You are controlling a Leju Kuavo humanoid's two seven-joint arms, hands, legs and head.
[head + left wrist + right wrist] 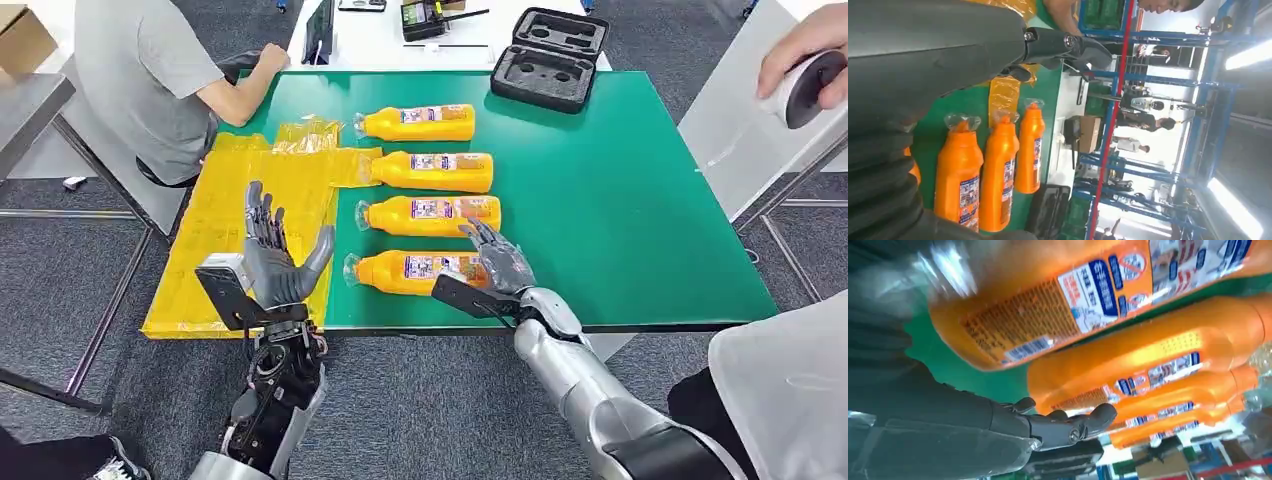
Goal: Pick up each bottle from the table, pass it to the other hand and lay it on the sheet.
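Right hand over nearest bottle, perhaps touching, near table edge

a person in a grey shirt sits at the table's far left corner; an open black foam case lies at the far edge, perhaps empty.

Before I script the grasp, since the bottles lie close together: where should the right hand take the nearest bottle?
Around the wide labelled body of the nearest bottle, coming from above at its base end, where the right hand hovers. It lies flat, neck toward the yellow sheet; the body looks like the broadest hold.
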